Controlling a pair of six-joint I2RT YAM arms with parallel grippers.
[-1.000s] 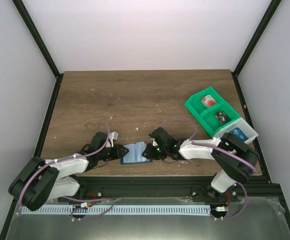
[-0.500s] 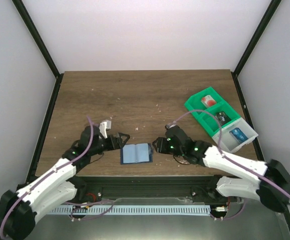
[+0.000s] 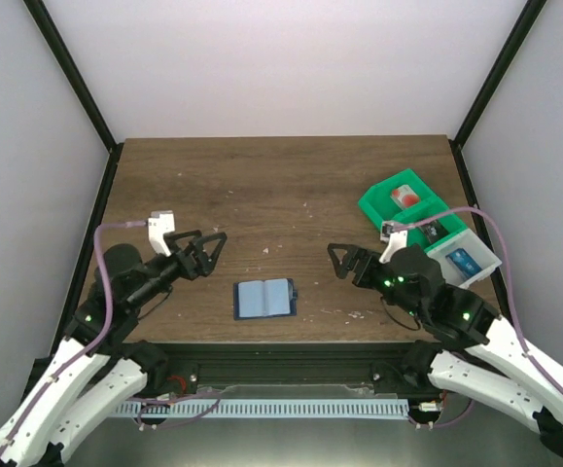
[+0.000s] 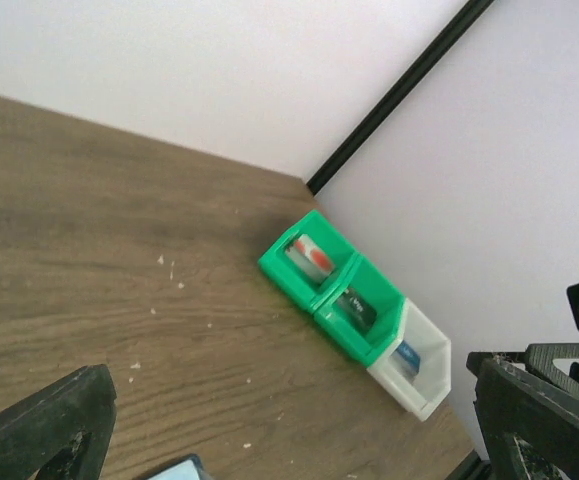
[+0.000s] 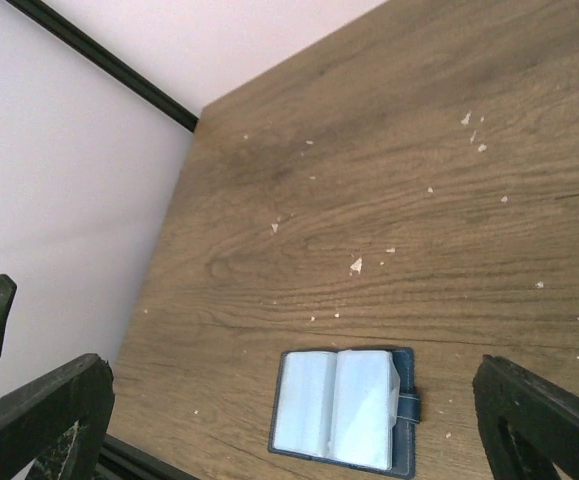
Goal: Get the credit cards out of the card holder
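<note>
Bright, even, diffuse light fills all three views, leaving the pale walls slightly washed out and only faint, soft shadows on the desk (image 3: pixel 281 185). Wood grain looks crisp in both wrist views; the overhead view is softer.

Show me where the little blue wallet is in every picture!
Top external: the card holder lies open, just below the middle.
Left wrist: the card holder just peeks in at the bottom edge.
Right wrist: the card holder lies open, bottom centre.
Shared landmark: the speckled wooden table.
</note>
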